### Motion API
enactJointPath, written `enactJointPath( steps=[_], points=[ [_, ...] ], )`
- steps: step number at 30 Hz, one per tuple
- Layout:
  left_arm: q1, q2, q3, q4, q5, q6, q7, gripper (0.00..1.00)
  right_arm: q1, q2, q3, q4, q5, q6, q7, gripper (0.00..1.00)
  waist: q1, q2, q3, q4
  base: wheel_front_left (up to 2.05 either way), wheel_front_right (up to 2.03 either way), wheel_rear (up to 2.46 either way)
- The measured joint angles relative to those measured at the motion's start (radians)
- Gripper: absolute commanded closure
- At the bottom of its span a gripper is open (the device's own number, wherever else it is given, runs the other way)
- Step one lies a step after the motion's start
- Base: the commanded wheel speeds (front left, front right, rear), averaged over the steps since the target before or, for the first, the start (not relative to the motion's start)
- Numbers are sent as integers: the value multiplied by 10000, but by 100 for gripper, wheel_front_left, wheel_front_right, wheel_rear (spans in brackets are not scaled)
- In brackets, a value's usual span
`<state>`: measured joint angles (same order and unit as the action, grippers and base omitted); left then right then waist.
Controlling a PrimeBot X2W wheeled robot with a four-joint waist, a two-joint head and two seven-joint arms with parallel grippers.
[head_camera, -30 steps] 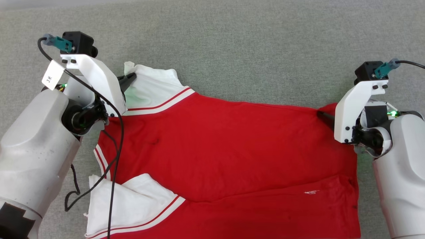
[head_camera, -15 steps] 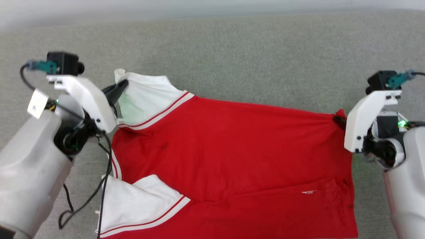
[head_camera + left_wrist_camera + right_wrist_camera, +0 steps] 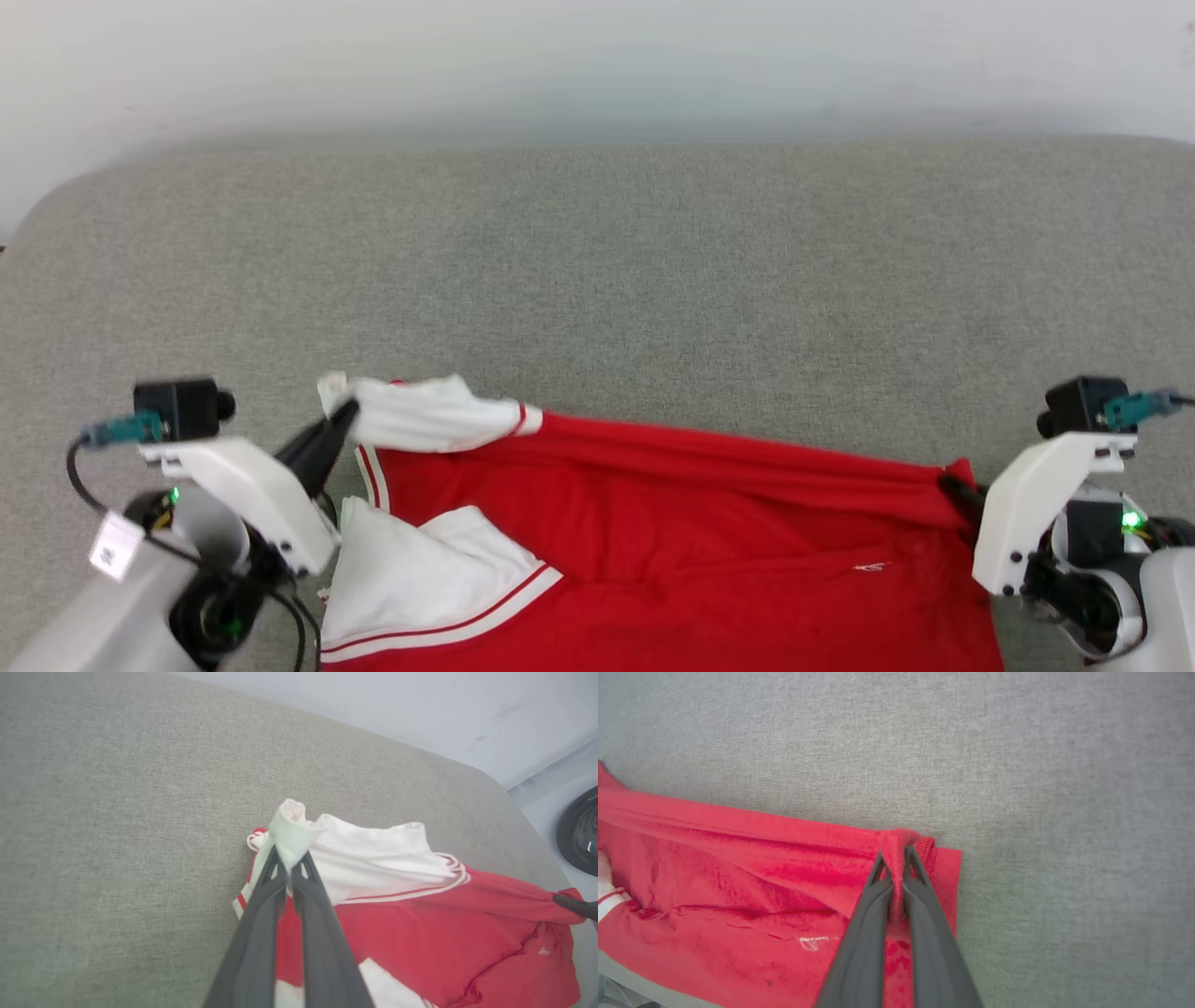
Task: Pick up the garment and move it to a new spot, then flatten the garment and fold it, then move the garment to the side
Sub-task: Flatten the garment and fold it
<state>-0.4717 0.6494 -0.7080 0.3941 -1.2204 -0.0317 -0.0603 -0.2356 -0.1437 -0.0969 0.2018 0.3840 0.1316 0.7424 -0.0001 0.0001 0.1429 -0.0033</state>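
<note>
The garment (image 3: 672, 523), a red jersey T-shirt with white sleeves and striped trim, lies across the near part of a grey padded surface, its far edge lifted and pulled taut between my two grippers. My left gripper (image 3: 344, 413) is shut on the tip of the far white sleeve (image 3: 292, 833). At the opposite end, my right gripper (image 3: 948, 483) is shut on the red hem corner (image 3: 896, 847). The second white sleeve (image 3: 420, 579) lies folded over the red body. A small white hem logo (image 3: 812, 941) shows near the right end. Lettering and number are hidden.
The grey padded surface (image 3: 597, 280) stretches wide beyond the shirt to a pale wall (image 3: 597, 56). A dark round object (image 3: 579, 833) sits past the surface's corner in the left wrist view. Cables hang off my left wrist (image 3: 89, 485).
The head camera has tilted up, showing more surface and the wall. Both grippers have lifted the shirt's far edge and drawn it toward me; the far sleeve now hangs bunched.
</note>
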Motion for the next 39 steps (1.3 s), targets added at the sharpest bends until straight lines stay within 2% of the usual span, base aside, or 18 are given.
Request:
enactJointPath(
  steps=[8,15,16,17,18,19,20,21,22,23,28,31,34,39],
  points=[
    [2026,221,-111,-1290,-347,775,-433,100,1234,351,-491,-38,-84,0,-1003,100,-1,0,-322,138,0,0,0],
    [3225,159,-376,-1524,-646,1126,-464,100,1908,621,-685,439,-71,0,-1894,100,-1,0,-524,45,0,0,0],
    [3287,104,-460,-1521,-627,1174,-435,100,1957,644,-686,556,-40,0,-1994,98,-1,0,-541,33,0,0,0],
    [3334,36,-541,-1503,-614,1181,-420,100,1987,681,-669,660,-29,0,-2142,85,-1,0,-547,28,0,0,0],
    [3349,-48,-569,-1461,-621,1122,-414,100,1992,704,-673,755,56,0,-2274,62,-1,0,-541,32,0,0,0],
    [3348,-121,-635,-1396,-648,1041,-355,100,1992,709,-637,867,119,0,-2406,0,-1,0,-533,33,0,0,0],
    [3347,-196,-696,-1331,-648,953,-307,90,1991,721,-583,957,130,0,-2546,0,-1,0,-526,27,0,0,0],
    [3327,-276,-686,-1260,-608,936,-397,64,1990,738,-539,1003,142,4,-2736,0,0,-1,-520,21,0,0,0],
    [3285,-339,-681,-1189,-548,928,-516,13,1986,779,-491,1026,196,4,-2945,0,-1,0,-514,16,0,0,0],
    [3234,-364,-708,-1124,-470,861,-556,0,1979,794,-460,1026,215,2,-3170,0,-1,0,-511,13,0,0,0],
    [2954,-522,-569,-1106,278,780,-1559,0,2082,765,-395,723,245,-6,-4088,0,0,0,-569,54,0,0,0],
    [2847,-545,-282,-1220,926,855,-1902,0,2293,748,-431,295,360,-6,-4232,0,0,0,-647,85,0,0,0],
    [2836,-702,330,-1551,1701,972,-1985,0,2569,631,-669,-184,393,-6,-3818,0,0,0,-724,134,0,0,0],
    [3191,-1304,2311,-2502,3528,1028,-1998,0,2782,441,-1266,-911,364,-6,-2219,0,0,0,-758,248,0,0,0]
  ],
)
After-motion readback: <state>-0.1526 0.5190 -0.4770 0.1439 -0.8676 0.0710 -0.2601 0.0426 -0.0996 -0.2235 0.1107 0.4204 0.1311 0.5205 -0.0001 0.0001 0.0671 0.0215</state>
